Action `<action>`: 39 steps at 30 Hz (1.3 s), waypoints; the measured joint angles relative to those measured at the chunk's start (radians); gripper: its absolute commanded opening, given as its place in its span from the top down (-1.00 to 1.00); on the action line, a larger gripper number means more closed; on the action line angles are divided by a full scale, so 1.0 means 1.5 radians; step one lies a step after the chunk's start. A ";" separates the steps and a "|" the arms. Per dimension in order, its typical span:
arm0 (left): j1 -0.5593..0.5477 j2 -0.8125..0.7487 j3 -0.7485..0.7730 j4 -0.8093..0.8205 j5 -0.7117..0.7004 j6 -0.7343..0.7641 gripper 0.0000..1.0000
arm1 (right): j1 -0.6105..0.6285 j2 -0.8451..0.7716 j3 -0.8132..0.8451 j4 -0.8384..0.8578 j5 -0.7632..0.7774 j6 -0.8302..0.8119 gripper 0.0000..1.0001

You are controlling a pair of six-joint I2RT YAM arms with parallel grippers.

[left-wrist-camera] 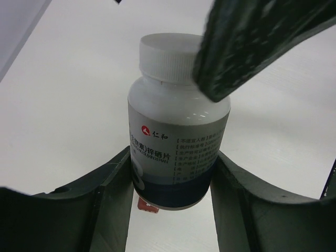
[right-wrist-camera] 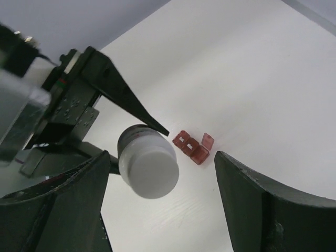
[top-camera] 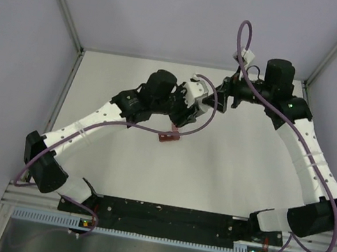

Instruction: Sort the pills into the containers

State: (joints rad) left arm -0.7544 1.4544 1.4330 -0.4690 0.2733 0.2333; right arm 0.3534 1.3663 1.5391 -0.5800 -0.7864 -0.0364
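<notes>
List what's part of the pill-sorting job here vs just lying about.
Job:
- pill bottle, clamped in left pincer
- red containers, lying on the table
- right pincer, open around the bottle's cap

Just there:
- purple cables

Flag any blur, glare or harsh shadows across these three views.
Top external: even light, soft shadows, sharp enough. Left wrist: bottle label readable with small glare spots; the dark finger crossing upper right is blurred. Right wrist: its own fingers are soft, the red containers sharp.
</notes>
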 measured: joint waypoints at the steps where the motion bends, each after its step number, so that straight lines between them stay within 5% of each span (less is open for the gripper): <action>1: -0.005 -0.001 -0.001 0.002 -0.010 0.001 1.00 | 0.000 0.014 0.000 0.007 0.001 0.017 -0.57; 15: -0.021 -0.003 -0.005 0.014 -0.073 0.004 1.00 | -0.003 0.042 -0.023 0.044 -0.024 0.073 -0.08; 27: -0.022 -0.004 -0.015 0.014 -0.076 0.007 1.00 | -0.010 0.036 -0.050 0.057 -0.069 0.060 0.63; 39: -0.012 -0.026 -0.030 0.012 0.068 0.036 1.00 | -0.011 -0.031 -0.057 -0.049 -0.128 -0.219 0.64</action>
State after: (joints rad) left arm -0.7723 1.4147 1.3884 -0.4515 0.3759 0.2867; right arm 0.3374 1.3205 1.4540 -0.6540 -0.9783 -0.3653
